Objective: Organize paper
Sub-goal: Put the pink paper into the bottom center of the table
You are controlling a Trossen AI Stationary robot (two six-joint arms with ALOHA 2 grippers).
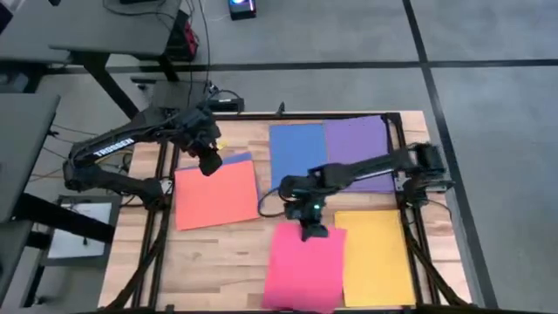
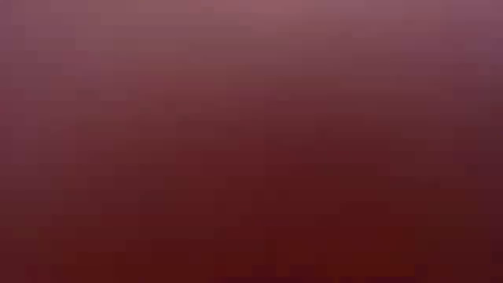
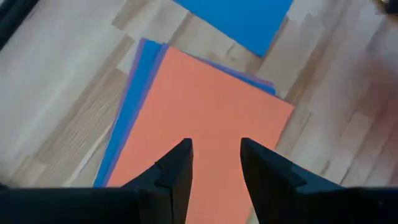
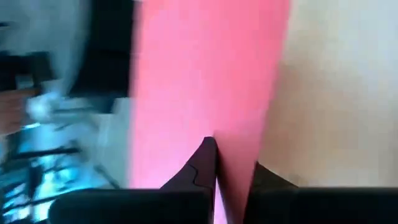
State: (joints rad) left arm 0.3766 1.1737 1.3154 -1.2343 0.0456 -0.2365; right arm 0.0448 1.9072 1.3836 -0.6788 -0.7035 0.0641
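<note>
A salmon-orange sheet [image 1: 216,194] lies flat at the table's left on top of a blue and a purple sheet, whose edges [image 3: 134,81] stick out from under it. My left gripper [image 3: 214,146] stands open over its far edge; I cannot tell whether the tips touch it. My right gripper [image 1: 312,228] is shut on a pink-red sheet [image 1: 305,266] at the middle near side. A blue sheet [image 1: 296,150] and a purple sheet [image 1: 357,148] lie side by side at the far side. A yellow sheet [image 1: 375,257] lies at the near right. My right gripper pinches the pink-red sheet's far short edge [image 4: 233,177], about at its middle, between its two fingers. A single layer runs out from between the fingers [image 4: 202,162] toward the table's near side. The sheet's near end [image 1: 301,301] reaches past the table's front edge.
The low view is filled with a blurred pink-red surface [image 2: 251,141] and shows nothing else. Black frame rails [image 1: 157,227] run along the table's left and right sides. Bare wood [image 1: 218,262] lies at the near left. A grey desk [image 1: 87,35] stands beyond the table's far left.
</note>
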